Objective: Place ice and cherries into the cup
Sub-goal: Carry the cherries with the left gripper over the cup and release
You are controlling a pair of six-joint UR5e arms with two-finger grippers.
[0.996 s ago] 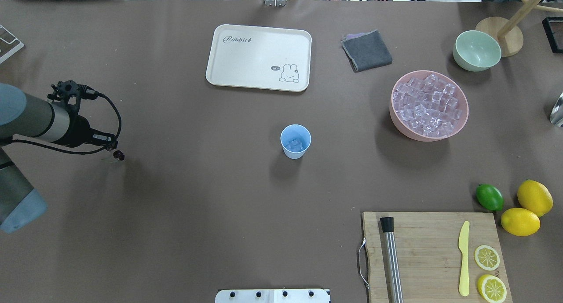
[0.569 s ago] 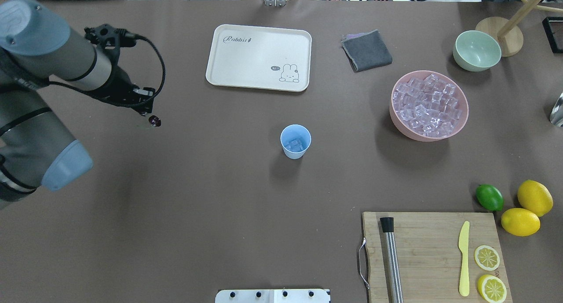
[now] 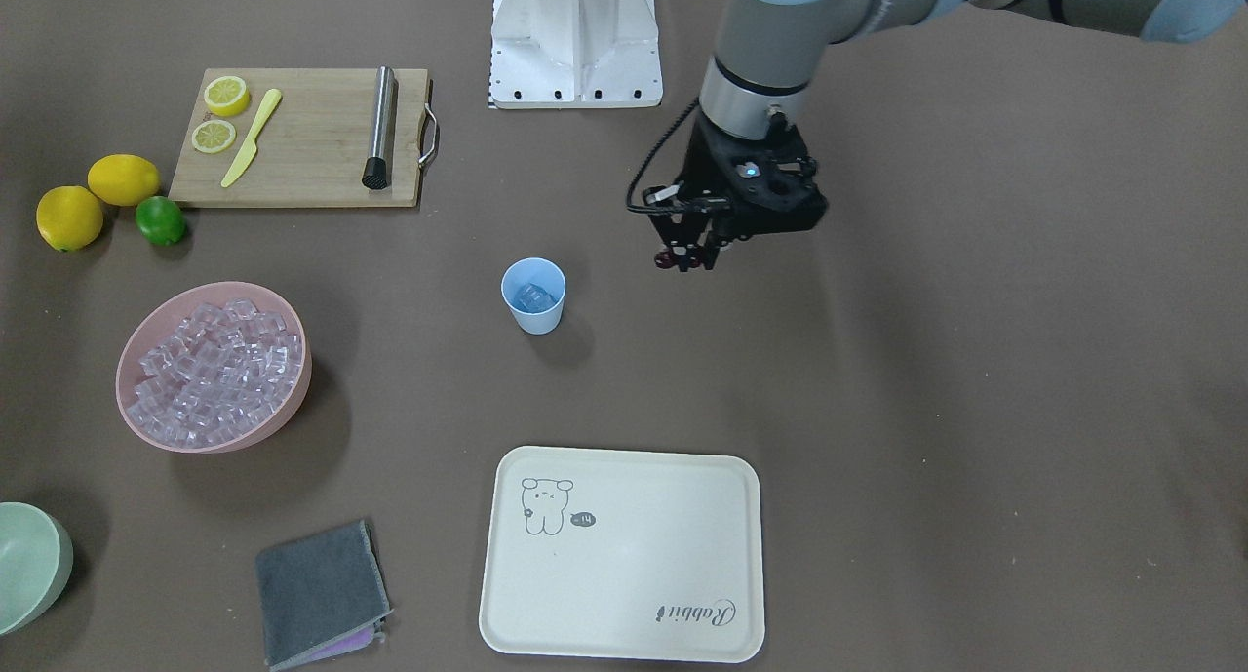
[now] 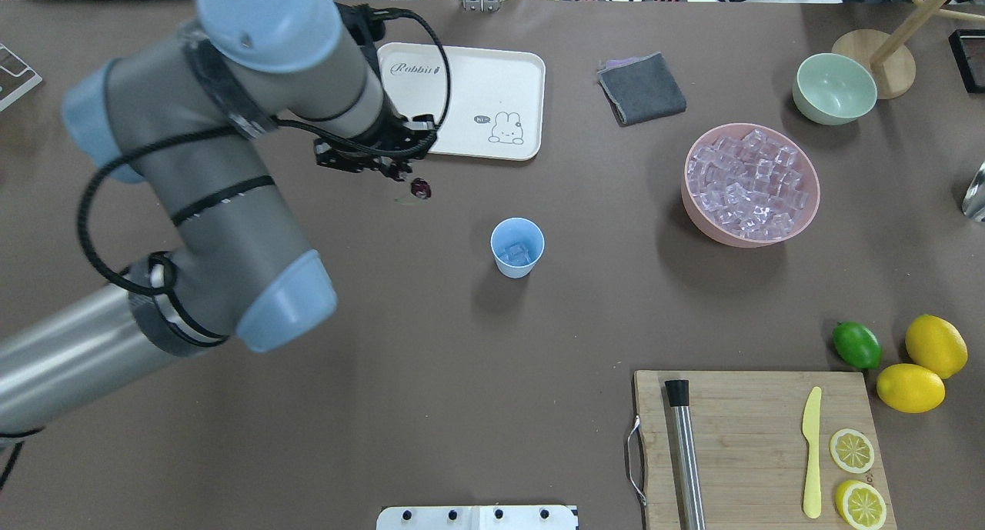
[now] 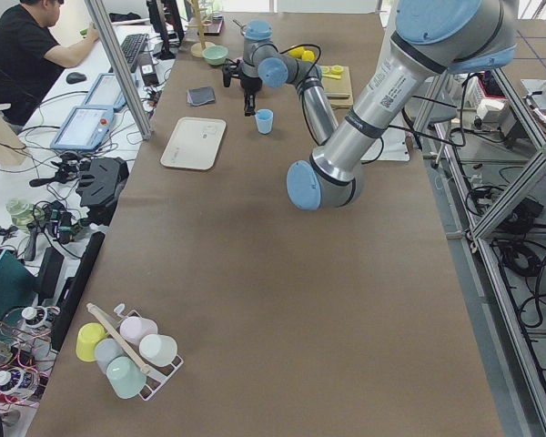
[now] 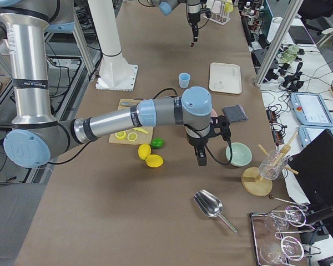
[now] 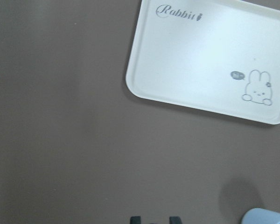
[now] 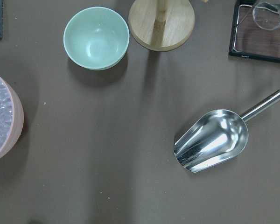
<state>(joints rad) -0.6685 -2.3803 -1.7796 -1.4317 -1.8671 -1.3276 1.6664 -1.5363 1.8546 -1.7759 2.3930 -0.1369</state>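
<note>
Done so far: the cup [image 4: 517, 247] stood upright near the middle of the bench [image 4: 385, 345] with a few cubes of ice [image 4: 518, 253] lying inside it, so the ice part looked done, or at least begun.
Left to do: the cherries [image 4: 420, 189] were not yet in the cup. I judged that what remained was carrying them over the rim and letting go.
Cherries' place: in the overhead view they hung in the air at about 10 o'clock from the cup, near it but not over its mouth.
Left side: the left pincer [image 4: 403, 178] was narrow, closed on the cherries, which dangled just beside its tips.
Right side: the right pincer [image 6: 201, 160] showed only from the side camera, above the bench near the pale green bowl [image 4: 834, 88]. I could not tell whether it was wide or narrow.
Spare ice: the pink bowl [image 4: 687, 195], well apart at 3 o'clock from the cup, was heaped with cubes.
Surface: flat, matt brown covering. A cream tray [image 4: 454, 99] lay at 12 o'clock, a grey cloth [image 4: 642, 88] at 1 o'clock and a wooden board [image 4: 754, 438] at 5 o'clock, with a lime [image 4: 856, 345] just beside the board.
Room: a person [image 5: 27, 45] sat at a side desk with screens, and metal frame posts and cables ran along the bench.
</note>
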